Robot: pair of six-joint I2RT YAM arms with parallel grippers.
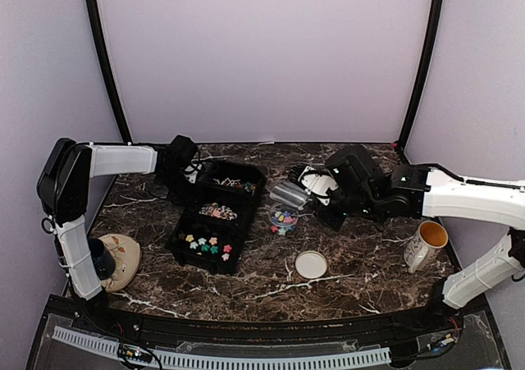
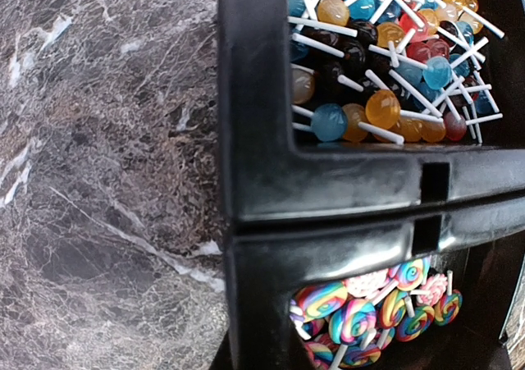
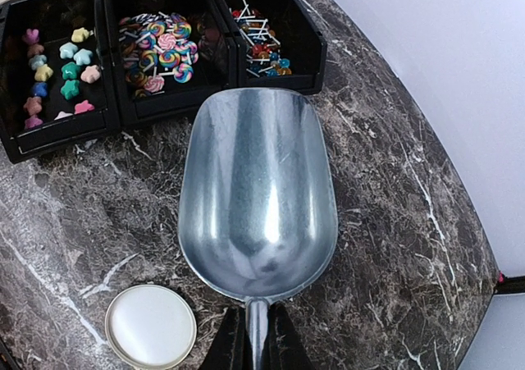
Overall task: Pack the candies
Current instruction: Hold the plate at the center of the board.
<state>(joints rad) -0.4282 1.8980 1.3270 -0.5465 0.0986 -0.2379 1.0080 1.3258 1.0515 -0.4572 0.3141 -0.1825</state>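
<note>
Three black bins (image 1: 190,259) sit side by side. The near one holds pastel star candies (image 1: 207,245), also in the right wrist view (image 3: 57,75). The middle one holds swirl lollipops (image 3: 160,46) and the far one round lollipops (image 2: 385,50). A small clear jar (image 1: 283,218) with a few candies stands right of the bins. My right gripper (image 3: 256,345) is shut on the handle of an empty metal scoop (image 3: 256,194), held over the table by the jar. My left gripper (image 1: 182,166) sits at the middle bin's left side, jaws astride the bin wall (image 2: 254,222).
A white round lid (image 1: 311,264) lies on the marble table in front of the jar, also in the right wrist view (image 3: 151,326). A mug (image 1: 426,244) stands at the right. A beige dish (image 1: 123,259) with a dark cup sits at the near left.
</note>
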